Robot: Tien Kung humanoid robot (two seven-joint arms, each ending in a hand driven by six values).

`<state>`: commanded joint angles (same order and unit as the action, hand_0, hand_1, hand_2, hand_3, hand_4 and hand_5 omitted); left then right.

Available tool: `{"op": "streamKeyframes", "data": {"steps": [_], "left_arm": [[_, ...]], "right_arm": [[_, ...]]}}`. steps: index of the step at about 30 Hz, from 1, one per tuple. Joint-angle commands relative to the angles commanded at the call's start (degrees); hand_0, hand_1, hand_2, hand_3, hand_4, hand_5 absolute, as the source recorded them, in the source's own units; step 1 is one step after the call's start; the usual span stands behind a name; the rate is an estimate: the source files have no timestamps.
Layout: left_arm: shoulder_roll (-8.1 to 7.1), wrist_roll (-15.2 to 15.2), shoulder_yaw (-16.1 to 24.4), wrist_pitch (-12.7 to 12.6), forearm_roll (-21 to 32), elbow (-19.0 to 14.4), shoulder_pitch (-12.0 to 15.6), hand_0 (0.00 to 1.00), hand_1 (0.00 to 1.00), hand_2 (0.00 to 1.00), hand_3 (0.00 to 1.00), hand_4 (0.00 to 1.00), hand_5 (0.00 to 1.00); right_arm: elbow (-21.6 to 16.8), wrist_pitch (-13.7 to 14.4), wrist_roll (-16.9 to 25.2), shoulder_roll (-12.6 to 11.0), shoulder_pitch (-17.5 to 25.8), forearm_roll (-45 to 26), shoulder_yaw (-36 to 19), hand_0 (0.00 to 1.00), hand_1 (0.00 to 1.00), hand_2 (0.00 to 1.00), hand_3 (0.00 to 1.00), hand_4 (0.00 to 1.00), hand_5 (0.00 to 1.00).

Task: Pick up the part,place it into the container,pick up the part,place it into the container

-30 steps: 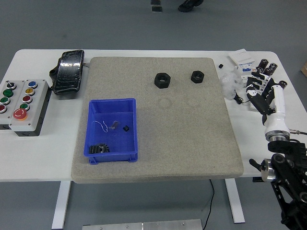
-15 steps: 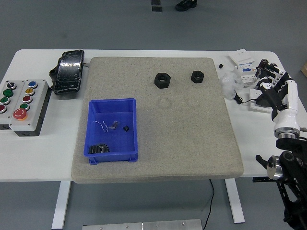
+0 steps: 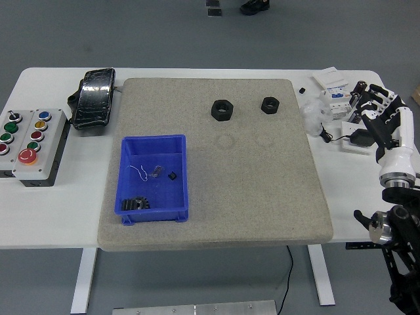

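White table (image 3: 59, 216) is carrying a grey felt mat (image 3: 256, 190) across its middle. Button box (image 3: 29, 141) with red, green, yellow and blue buttons is sitting at the left edge. Black pedal (image 3: 94, 98) is lying just beside the mat's far-left corner. White electrical parts and clear bags (image 3: 325, 98) are cluttering the far-right corner.

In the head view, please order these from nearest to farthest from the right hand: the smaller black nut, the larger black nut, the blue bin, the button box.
From the right hand:
1. Smaller black nut, on the mat's far right part.
2. Larger black nut, just left of it.
3. Blue bin, on the mat's left side.
4. Button box, at the table's left edge.
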<state>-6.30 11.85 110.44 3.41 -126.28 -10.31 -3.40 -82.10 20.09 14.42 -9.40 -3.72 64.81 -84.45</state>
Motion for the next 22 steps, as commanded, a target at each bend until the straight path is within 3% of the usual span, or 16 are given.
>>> {"op": "streamKeyframes", "data": {"steps": [8,22], "left_arm": [[-0.22,0.12,0.06,0.17,-0.27,0.0,-0.26,0.662,0.611,0.555,0.61,0.657,0.305],[0.02,0.53,0.44,-0.03,-0.4,0.0,0.26,0.662,0.611,0.555,0.61,0.656,0.305]], "right_arm": [[2.04,-1.16,1.07,0.52,0.05,-2.79,-0.51,0.562,0.631,0.66,0.671,0.66,0.302],[2.43,-1.44,1.43,0.38,-0.8,-3.46,1.23,0.562,0.634,0.661,0.67,0.666,0.305]]}}
